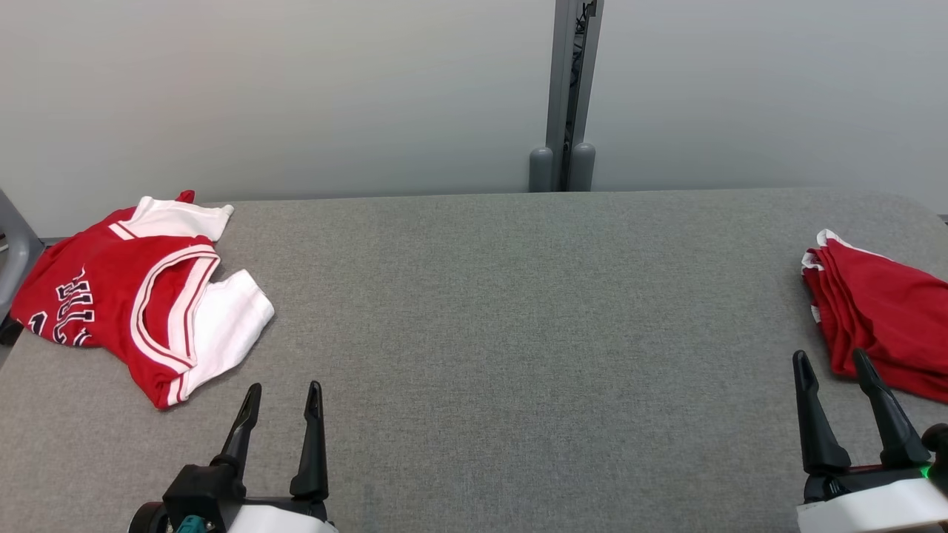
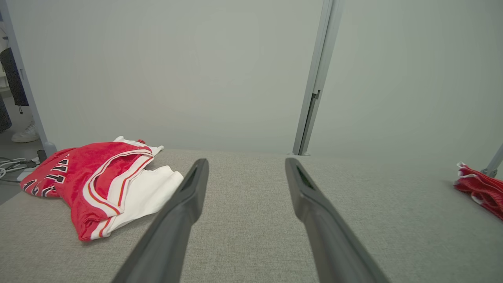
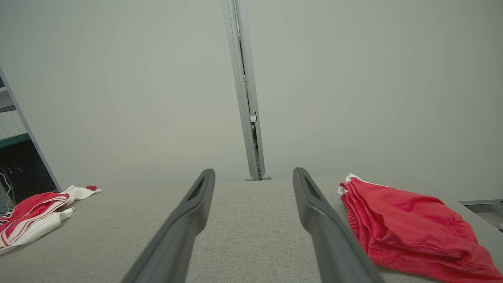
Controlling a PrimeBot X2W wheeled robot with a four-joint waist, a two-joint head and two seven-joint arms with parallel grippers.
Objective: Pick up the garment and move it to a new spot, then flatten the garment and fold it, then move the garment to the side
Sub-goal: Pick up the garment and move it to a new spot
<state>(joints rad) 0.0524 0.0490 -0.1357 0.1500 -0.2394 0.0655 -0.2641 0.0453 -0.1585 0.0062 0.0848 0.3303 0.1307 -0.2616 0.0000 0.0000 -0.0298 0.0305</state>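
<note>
- Table (image 1: 503, 311): grey woven top with a rounded far right corner.
- Jersey (image 1: 111, 289): red with white trim and dark lettering, lying rumpled near the far left corner and reaching the left edge.
- Folded red garment (image 1: 881, 318): white-trimmed, stacked in layers at the right edge, well apart from the jersey.

I count 2 garments: 1 red/white jersey (image 1: 126, 289) far left, 1 folded red garment (image 1: 881, 318) right. 1 grey table (image 1: 518, 333). My 2 grippers, near: left gripper (image 1: 285, 388), right gripper (image 1: 830, 355), 2 fingers ea. 1 post (image 1: 569, 81), far side.
</note>
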